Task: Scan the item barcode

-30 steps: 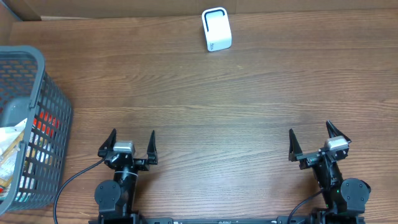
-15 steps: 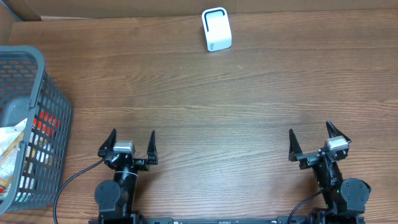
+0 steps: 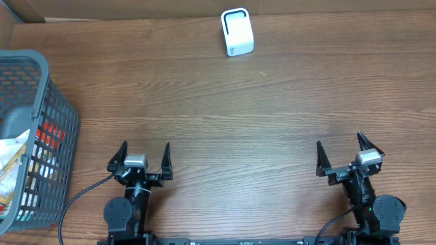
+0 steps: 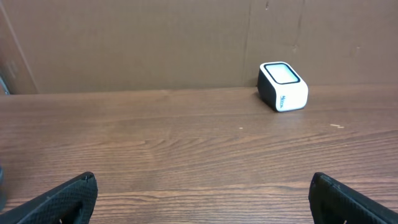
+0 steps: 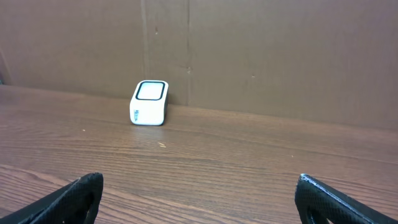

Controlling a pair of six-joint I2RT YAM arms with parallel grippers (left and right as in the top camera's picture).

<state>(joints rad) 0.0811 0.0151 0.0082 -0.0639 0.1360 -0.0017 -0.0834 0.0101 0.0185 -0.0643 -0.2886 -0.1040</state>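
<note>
At the far edge, white scanner [image 3: 237, 32], grey mesh basket [image 3: 60, 129] at left

The left arm [image 3: 128, 204] and right arm [image 3: 373, 203] were black, with round joint housings [image 3: 116, 212]. The left gripper [image 3: 145, 153] and right gripper [image 3: 339, 150] each bore two black, tapering, pointed fingers [image 3: 122, 153] flanking a small silver-grey block [image 3: 135, 161]. A black cable [image 3: 76, 199] looped from the left arm.

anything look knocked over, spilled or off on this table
Nothing stands out. The white scanner stands upright at the far side, the grey basket sits at the left edge with packets inside, and the left gripper and right gripper are open and empty.
</note>
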